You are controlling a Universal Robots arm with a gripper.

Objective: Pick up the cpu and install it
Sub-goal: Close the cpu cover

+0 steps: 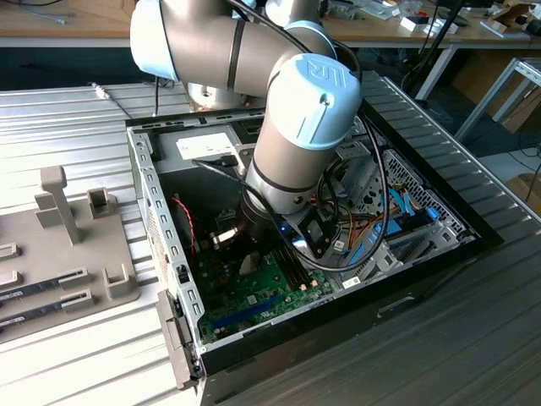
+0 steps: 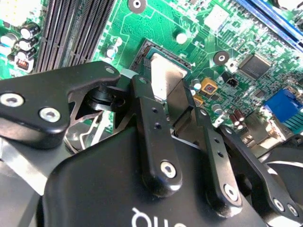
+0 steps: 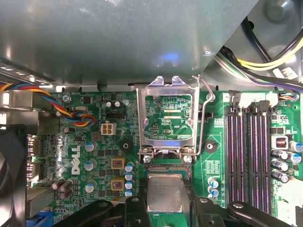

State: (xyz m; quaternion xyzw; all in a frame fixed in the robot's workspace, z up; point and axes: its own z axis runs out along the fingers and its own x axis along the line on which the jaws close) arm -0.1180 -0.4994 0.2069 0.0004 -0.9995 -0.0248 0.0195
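Note:
The cpu (image 3: 164, 191) is a small square chip with a silver-grey lid and a green rim. It sits between the black fingers (image 2: 144, 101) of my gripper (image 3: 165, 202), directly at the black socket frame (image 3: 166, 168) on the green motherboard (image 3: 94, 142). In the second wrist view the cpu (image 2: 165, 75) lies tilted over the socket (image 2: 144, 52), with my gripper (image 2: 164, 90) shut on its two sides. Whether it rests in the socket I cannot tell. In the exterior view my gripper (image 1: 246, 258) reaches down into the open computer case (image 1: 161, 245).
The socket's metal load plate (image 3: 165, 90) and lever (image 3: 203, 113) stand open beside the socket. Black memory slots (image 3: 246, 151) run along one side; coloured fan cables (image 3: 61, 106) and a fan (image 3: 9, 161) are on the other. A grey tray (image 1: 68, 254) lies at the exterior view's left.

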